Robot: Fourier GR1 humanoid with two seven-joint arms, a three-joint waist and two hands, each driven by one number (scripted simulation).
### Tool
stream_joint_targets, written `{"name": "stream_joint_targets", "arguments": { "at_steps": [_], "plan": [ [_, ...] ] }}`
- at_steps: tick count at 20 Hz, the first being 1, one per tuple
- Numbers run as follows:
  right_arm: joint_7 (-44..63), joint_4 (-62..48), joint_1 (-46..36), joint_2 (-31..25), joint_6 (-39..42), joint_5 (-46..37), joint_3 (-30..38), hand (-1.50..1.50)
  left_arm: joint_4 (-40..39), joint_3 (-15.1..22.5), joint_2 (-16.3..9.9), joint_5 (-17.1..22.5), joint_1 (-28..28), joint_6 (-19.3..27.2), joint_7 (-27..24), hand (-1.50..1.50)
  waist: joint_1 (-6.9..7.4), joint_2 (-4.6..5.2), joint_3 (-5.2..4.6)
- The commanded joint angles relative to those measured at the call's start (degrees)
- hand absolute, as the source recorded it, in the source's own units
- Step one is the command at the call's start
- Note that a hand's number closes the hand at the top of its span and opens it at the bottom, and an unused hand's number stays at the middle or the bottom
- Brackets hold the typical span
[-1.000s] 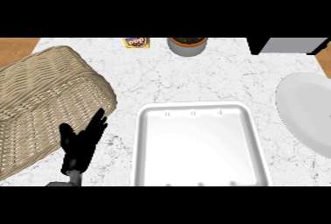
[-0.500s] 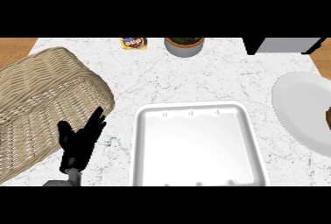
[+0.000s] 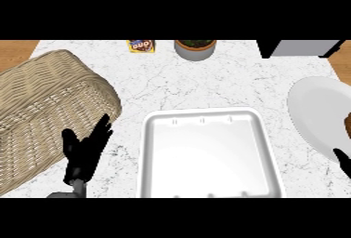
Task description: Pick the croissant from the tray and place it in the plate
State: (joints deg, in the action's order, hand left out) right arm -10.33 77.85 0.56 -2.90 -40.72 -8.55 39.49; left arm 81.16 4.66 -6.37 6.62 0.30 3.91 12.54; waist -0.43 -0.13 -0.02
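The white tray [image 3: 205,155] lies in the middle of the counter with nothing in it. A white plate [image 3: 316,116] sits at the right edge, partly cut off. A brown piece that looks like the croissant [image 3: 347,122] shows on the plate at the very edge of the view. Just below it, only a black sliver of my right hand [image 3: 341,161] shows, over the plate's near rim. My left hand [image 3: 83,149] rests open with fingers up, between the tray and the basket.
A large wicker basket [image 3: 48,107] fills the left side, close to my left hand. A small snack packet [image 3: 142,45] and a grey pot [image 3: 195,48] stand at the back. A dark appliance [image 3: 302,46] is at the back right.
More of the plate has come into view at the right, and the brown piece and my right hand now show at its edge. The left hand has stayed put.
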Motion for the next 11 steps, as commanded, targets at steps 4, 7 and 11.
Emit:
{"name": "stream_joint_targets", "arguments": {
  "at_steps": [4,7,11],
  "plan": [
    [4.4,9.1,12.4,2.8,-6.8,-0.9,-14.8,-1.50,4.4,0.1,0.4,-0.2,1.4,0.1,3.1,0.00,0.34,0.06,0.01],
    [1.5,7.9,15.3,2.9,-13.2,1.9,-21.1,-1.50,-2.8,-2.6,0.2,0.3,-3.7,-1.4,0.1,0.00,0.11,0.12,0.01],
    [7.1,14.9,20.5,2.9,-14.7,0.2,-24.5,-1.50,2.6,-2.1,-0.3,0.4,0.9,-2.7,2.3,0.00,0.29,0.09,0.01]
  ]
}}
